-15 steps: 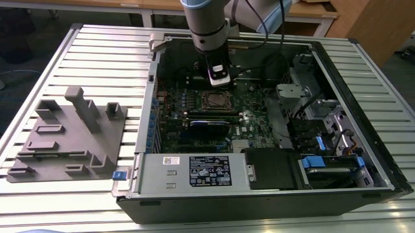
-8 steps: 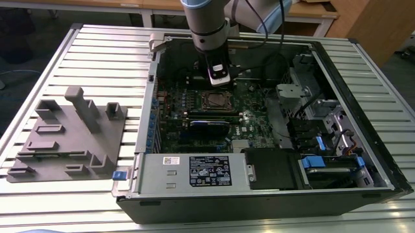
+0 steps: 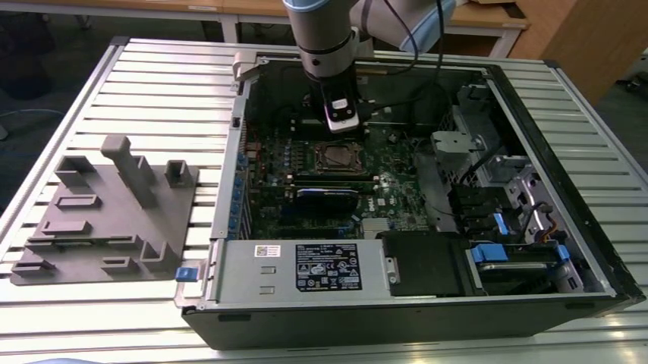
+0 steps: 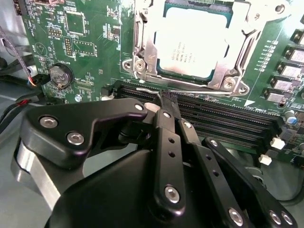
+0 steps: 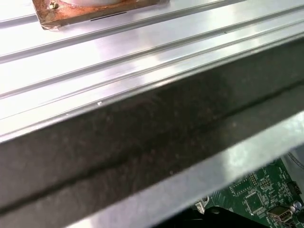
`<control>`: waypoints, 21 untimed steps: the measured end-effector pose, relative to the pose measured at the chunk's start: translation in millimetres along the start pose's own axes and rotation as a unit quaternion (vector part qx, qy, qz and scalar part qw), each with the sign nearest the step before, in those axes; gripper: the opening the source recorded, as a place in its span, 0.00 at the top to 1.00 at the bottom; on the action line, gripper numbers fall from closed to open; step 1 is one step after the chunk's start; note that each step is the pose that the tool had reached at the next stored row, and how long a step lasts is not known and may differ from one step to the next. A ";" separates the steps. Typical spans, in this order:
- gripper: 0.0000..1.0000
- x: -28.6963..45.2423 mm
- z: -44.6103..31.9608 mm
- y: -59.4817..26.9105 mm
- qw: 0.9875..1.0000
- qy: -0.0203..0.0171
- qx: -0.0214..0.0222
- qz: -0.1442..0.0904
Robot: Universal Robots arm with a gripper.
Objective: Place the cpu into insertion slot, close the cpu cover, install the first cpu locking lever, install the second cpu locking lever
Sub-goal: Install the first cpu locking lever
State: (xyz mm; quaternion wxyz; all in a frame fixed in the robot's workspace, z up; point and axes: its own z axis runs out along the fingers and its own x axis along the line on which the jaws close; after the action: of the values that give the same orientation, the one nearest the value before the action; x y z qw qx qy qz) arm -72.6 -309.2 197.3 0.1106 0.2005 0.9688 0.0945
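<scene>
In the second wrist view the cpu [image 4: 192, 42] lies flat in the insertion slot [image 4: 231, 84], its silver top facing up. The cpu cover [image 4: 144, 45] is down around it as a metal frame. A thin wire locking lever [image 4: 204, 90] runs along the socket's edge beside the memory slots. My gripper [image 4: 166, 100] is shut, its black fingertips [image 4: 164, 114] meeting right at this lever; whether they pinch it I cannot tell. In the exterior view the gripper [image 3: 341, 127] hangs inside the open computer case, just behind the insertion slot [image 3: 338, 157].
Black memory slots [image 4: 228, 116] lie between gripper and socket. A coin battery [image 4: 61, 75] sits on the green motherboard [image 4: 90, 42]. The case wall [image 3: 231, 152], power supply [image 3: 324, 265] and drive cage [image 3: 506, 189] ring the board. A grey fixture block [image 3: 106, 220] stands on the slatted table [image 3: 152, 83].
</scene>
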 end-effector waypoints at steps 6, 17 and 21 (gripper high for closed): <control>0.89 -0.3 -0.1 -0.7 1.000 0.000 -0.001 0.000; 0.89 -6.2 -0.4 -7.2 1.000 0.000 -0.001 0.000; 0.89 -7.1 0.0 -8.2 1.000 0.000 -0.001 0.000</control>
State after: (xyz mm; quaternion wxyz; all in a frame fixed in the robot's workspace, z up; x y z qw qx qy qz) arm -69.2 -319.6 196.7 0.1106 0.2008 0.9687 0.0955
